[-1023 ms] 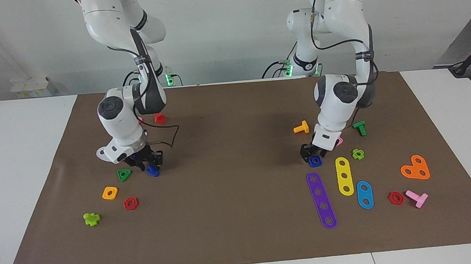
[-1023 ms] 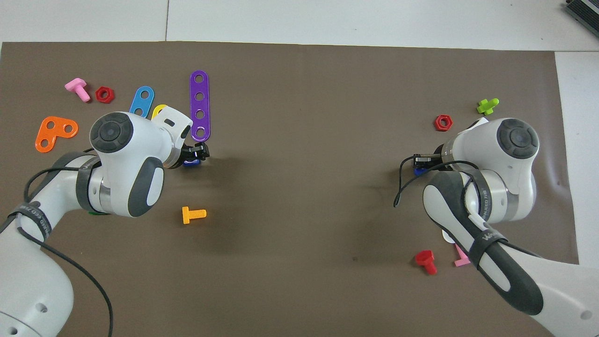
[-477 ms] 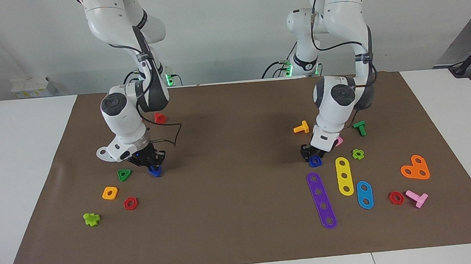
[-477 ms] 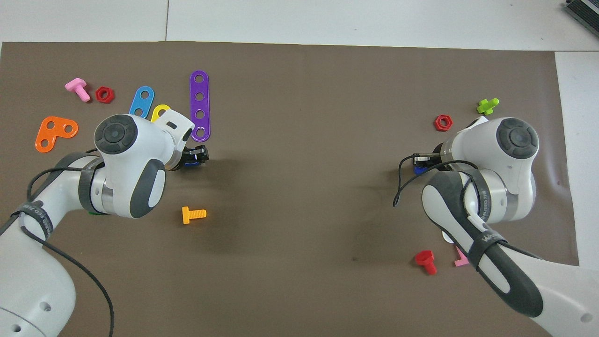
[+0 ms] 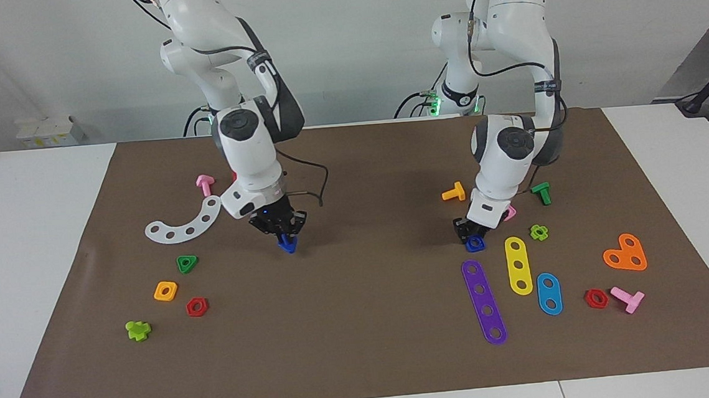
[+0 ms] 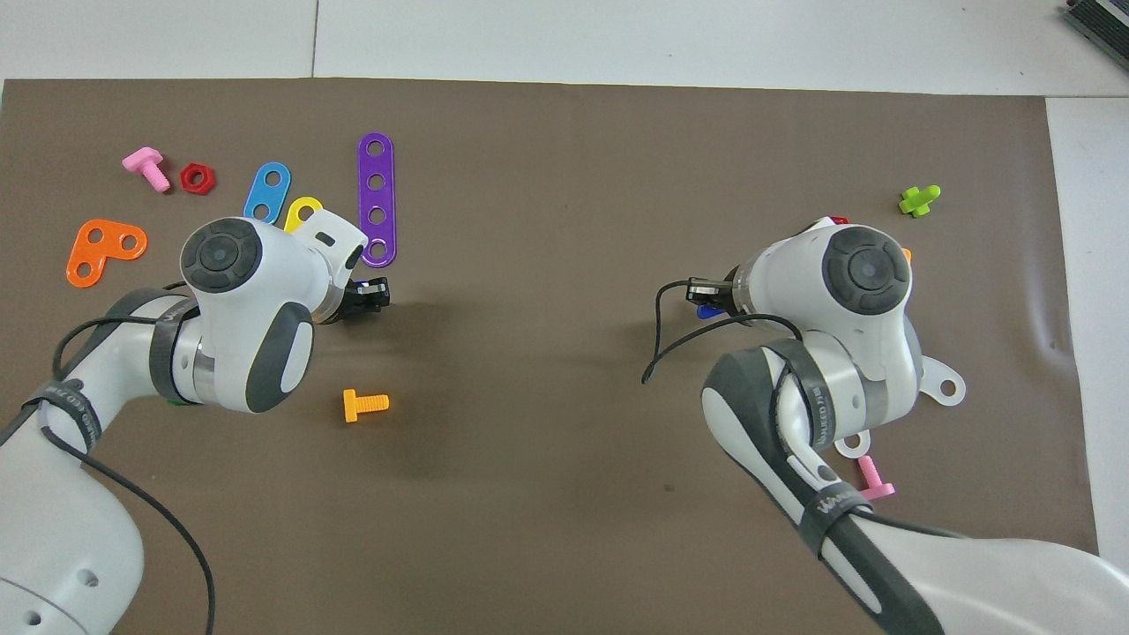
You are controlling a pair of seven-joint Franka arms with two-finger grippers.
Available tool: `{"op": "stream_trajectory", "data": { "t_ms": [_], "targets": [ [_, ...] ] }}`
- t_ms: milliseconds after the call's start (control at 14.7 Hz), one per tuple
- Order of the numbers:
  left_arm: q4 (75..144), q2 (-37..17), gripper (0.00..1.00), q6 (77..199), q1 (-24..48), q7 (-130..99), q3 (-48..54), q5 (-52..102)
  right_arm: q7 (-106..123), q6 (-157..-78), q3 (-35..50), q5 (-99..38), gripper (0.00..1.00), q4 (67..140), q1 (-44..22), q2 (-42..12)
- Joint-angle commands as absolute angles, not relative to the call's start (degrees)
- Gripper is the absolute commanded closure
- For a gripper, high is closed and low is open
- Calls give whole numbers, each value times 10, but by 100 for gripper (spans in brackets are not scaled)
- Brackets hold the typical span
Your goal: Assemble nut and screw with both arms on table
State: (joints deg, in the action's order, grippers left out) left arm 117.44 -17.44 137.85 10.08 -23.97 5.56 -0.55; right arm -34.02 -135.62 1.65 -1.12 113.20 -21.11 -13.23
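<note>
Currently the right tool (image 5: 283, 234) hangs over bare mat toward the middle of the tabletop (image 5: 39, 246), closed on the screw (image 5: 287, 245), which points down below its fingertips, clear of the mat. The left tool (image 5: 468, 231) is down at the mat, closing on the nut (image 5: 474, 243), which appears to rest on the mat. Crowding the nut are a purple four-hole strip (image 5: 484, 302) and a yellow three-hole strip (image 5: 519, 265), both slightly farther from the robots; a pink piece (image 5: 509, 213) and an orange bolt (image 5: 454, 192) lie slightly nearer to them. A lime cross piece (image 5: 539, 232) sits beside the yellow strip. Toward the right arm's end lie a white curved strip (image 5: 184, 223), a green triangular nut (image 5: 187, 263), an orange square nut (image 5: 165, 291) and a red hex nut (image 5: 197, 307), all well apart from the screw.
</note>
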Motion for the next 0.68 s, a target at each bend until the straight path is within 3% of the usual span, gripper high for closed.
{"op": "stream_trajectory", "data": {
  "t_ms": [0, 273, 614],
  "targets": [
    [1179, -172, 87, 1384, 109, -242, 47, -19, -393, -1354, 15, -23, 100, 1097, -251, -154],
    [1170, -172, 96, 1371, 109, -241, 47, -19, -443, -1346, 15, -16, 100, 1045, -300, -199],
    [1093, -172, 99, 1269, 107, -240, 48, -18, -487, -1346, 14, -8, 100, 1008, -346, -253]
  ]
}}
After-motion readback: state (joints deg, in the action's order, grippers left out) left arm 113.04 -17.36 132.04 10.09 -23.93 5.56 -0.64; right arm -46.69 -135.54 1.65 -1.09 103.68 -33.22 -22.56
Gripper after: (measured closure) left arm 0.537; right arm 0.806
